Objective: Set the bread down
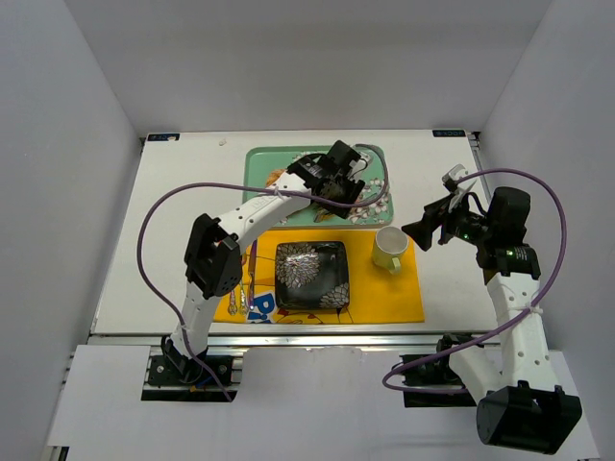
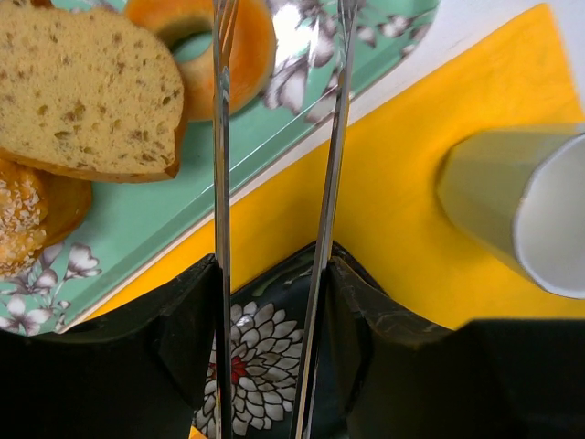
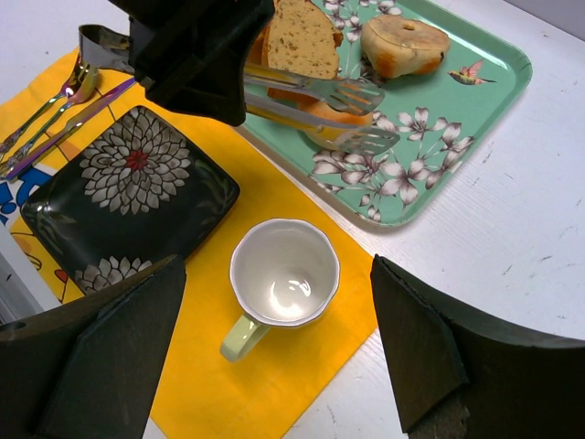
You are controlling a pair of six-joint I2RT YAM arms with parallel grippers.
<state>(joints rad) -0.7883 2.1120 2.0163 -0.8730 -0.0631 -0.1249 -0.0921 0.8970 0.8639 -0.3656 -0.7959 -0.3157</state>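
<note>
Fingers [image 2: 137, 357] of the left gripper [image 2: 272, 293] are clamped on a pair of metal tongs [image 2: 222, 183], one black pad pressed against the outside of each blade. Right gripper [image 3: 276, 274] is spread wide with nothing in it, hanging over the mug [image 1: 388, 250] at the middle of its own view.

Progress-wise, I'd say we're barely started. The bread [image 2: 249, 64], that little golden-orange ring, is still on the green tray [image 3: 475, 101], at the top edge of the left wrist frame. The tong blades run up toward it, and in the right wrist view the tips sit either side of something orange. I honestly can't tell if they're pinching it yet. The black plate [image 3: 196, 210] at the left of that frame has nothing on it, and my guess is that's where it's headed. So gripping, lifting, carrying and dropping are all still to do, as far as I can judge.

Count, nearest first:
- one yellow placemat [image 3: 274, 393]
- one mug
- one black plate
- a few pieces of cutlery [image 3: 55, 110] in the upper left, too bunched to count
- one tray, farther up, with four baked things: the bread, one brown slice [image 2: 82, 82], one seeded bun [image 2: 23, 215] and one paler ring [image 3: 402, 41] at the top
</note>
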